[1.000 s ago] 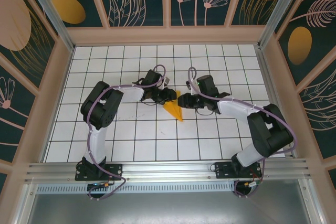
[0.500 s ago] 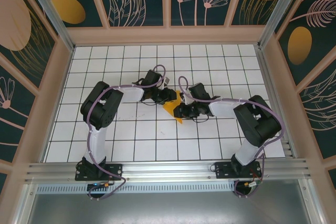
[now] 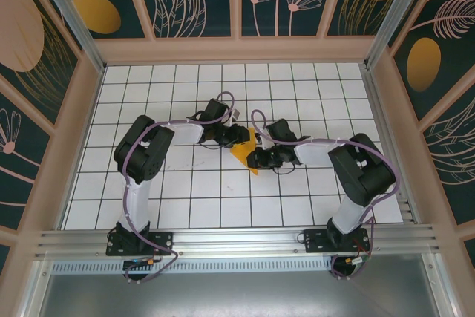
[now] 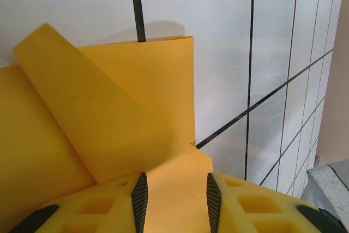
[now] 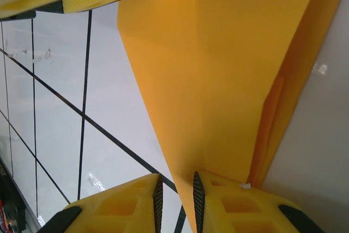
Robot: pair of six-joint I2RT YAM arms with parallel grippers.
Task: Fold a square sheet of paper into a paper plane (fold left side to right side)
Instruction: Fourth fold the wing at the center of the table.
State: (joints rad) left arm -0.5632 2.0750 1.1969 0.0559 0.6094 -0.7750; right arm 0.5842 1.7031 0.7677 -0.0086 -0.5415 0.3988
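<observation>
We look down from above, behind arm bases; wrist cameras sit close over own fingers (image 4: 139, 197), sharing folded paper (image 3: 243, 152).

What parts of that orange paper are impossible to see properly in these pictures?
- Top view: the paper plane is small, its sides partly covered by both pincers.
- Left wrist view: the paper runs off the left edge.
- Right wrist view: its tip hides behind the right pincer.

My right gripper (image 3: 257, 159) has swung in and down from beside the paper plane (image 3: 243, 153) onto its near tip; my right elbow tucked inward
</observation>
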